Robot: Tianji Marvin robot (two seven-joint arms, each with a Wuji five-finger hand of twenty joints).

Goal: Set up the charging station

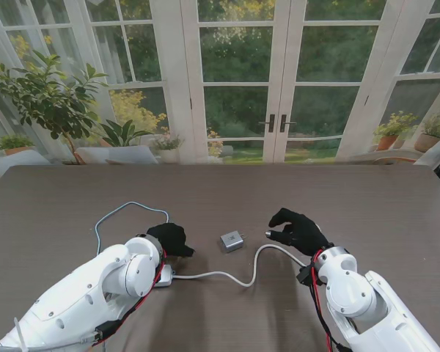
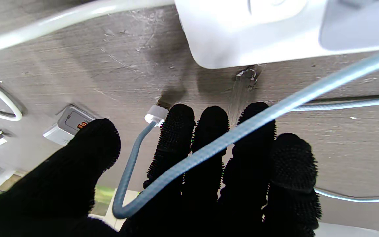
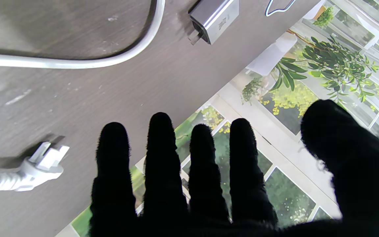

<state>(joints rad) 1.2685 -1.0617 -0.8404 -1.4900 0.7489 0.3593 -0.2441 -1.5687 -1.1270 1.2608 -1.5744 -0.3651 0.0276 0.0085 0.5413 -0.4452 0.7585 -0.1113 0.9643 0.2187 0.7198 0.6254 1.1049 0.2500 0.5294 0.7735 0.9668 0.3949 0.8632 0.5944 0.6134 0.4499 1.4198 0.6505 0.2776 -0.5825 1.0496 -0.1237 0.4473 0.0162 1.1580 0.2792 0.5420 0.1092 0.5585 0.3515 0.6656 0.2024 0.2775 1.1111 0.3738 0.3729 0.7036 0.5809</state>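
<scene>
- Little of the setup looks done, as I judge it: the charger block lies loose on the table between the two hands, plugged into nothing, its prongs bare in the right wrist view.
- The white power strip sits near the left forearm, mostly hidden under it in the stand view. Its thick white cord snakes right across the table and ends in a wall plug lying free just beside the right hand.
- The blue-grey charging cable loops on the far left side of the table. One run of it drapes across the left hand's fingers, and its white connector tip lies on the table at the fingertips — not in the block.
- Left hand: fingers extended side by side, thumb apart, pinching nothing; I read it as open, the cable only resting on it.
- Right hand: fingers curved toward the thumb, hovering empty — part open.
- Left to do, as I judge it: block into strip, cable into block.
- The table is dark grey-brown wood grain with faint scuffs. Beyond its far edge stand white-framed glass doors, potted plants and a green garden in daylight.
</scene>
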